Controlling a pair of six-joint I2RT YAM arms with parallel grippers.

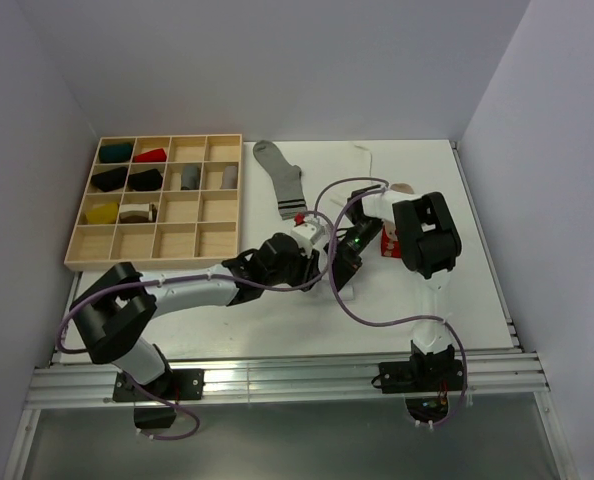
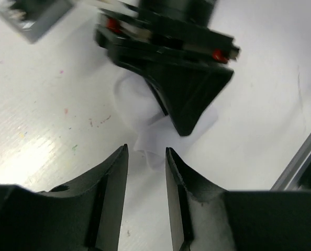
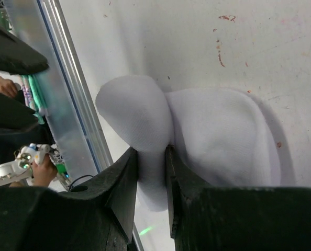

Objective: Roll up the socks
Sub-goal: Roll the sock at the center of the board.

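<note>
Sock (image 3: 218,136): white, soft knit, bunched on the table (image 1: 457,200) right of centre. It lies under the 2 meeting grippers and is partly hidden from overhead.

Right gripper (image 3: 151,154) is clamped on 1 raised fold; the rest lies as a rounded mound beside the grip. Left gripper (image 2: 146,152) has its jaws parted, tips still short of the fabric's near edge, gripping nothing.

Judgement: for a tight roll, the left should take the loose edge squarely, pinch both layers, and turn while the right supplies tension. Thin knit is likely to slip or unroll if slack.

Striped sock (image 1: 282,185), grey with black bands, lies flat farther back. Table surface is white, smooth and lightly speckled. Wooden tray (image 1: 157,261), far left, holds small bundles (image 1: 102,213) in some compartments.
</note>
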